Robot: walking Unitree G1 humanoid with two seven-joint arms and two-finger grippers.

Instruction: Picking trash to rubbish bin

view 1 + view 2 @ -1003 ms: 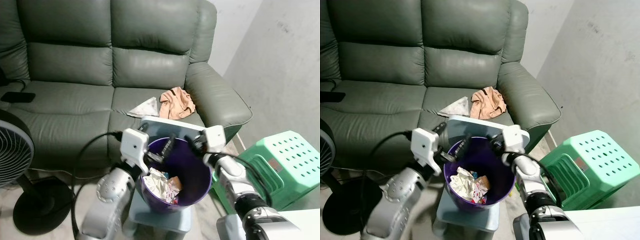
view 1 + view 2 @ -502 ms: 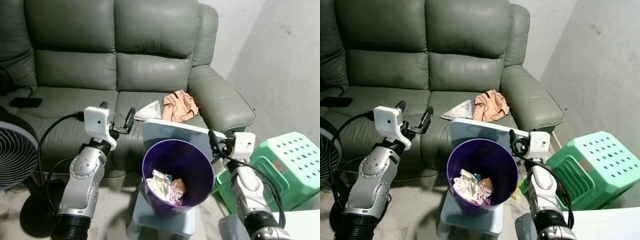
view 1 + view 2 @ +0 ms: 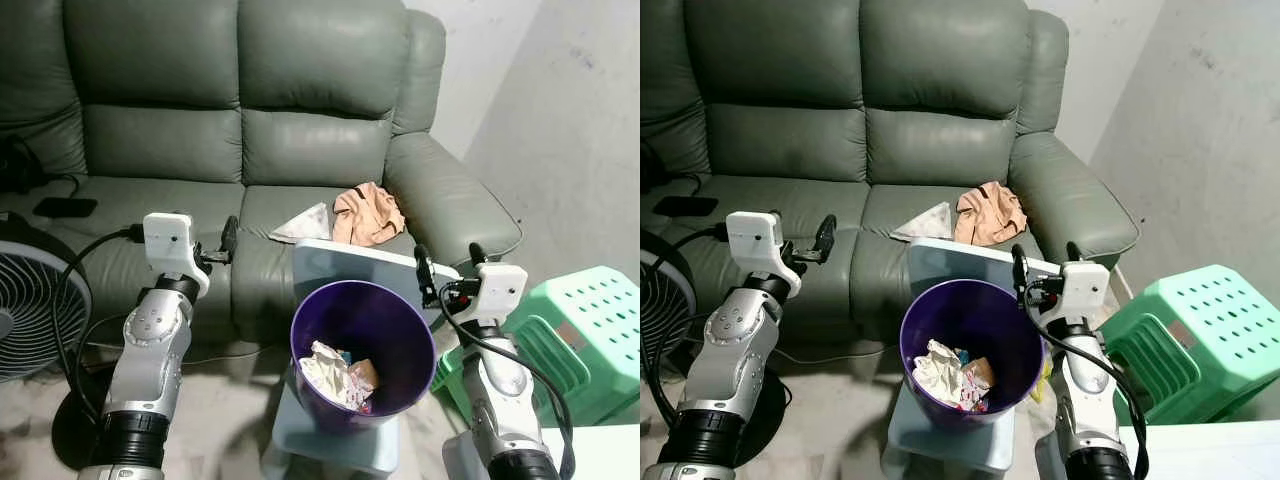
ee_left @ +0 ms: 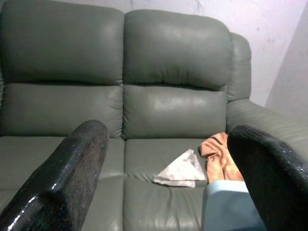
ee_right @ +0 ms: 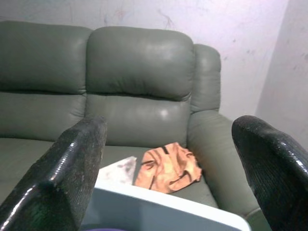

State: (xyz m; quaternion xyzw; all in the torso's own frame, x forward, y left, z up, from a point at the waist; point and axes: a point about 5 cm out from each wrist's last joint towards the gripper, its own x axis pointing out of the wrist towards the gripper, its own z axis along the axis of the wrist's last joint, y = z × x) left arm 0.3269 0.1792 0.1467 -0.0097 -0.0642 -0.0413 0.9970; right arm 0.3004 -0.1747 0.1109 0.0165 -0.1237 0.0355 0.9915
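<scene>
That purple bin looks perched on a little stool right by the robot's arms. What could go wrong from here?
1. The purple bin stands on a small pale stool. The right pincer, open, is close to its rim, so a careless swing might tip it and spill the crumpled rubbish inside.
2. The white scrap and orange cloth lie on the sofa behind the bin; reaching over it with the open left pincer could knock it.

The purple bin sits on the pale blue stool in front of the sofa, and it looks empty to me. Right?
Not empty. The left eye view shows crumpled paper and wrappers at the bottom of the purple bin. The rest holds: it sits on the pale blue stool in front of the sofa.
</scene>
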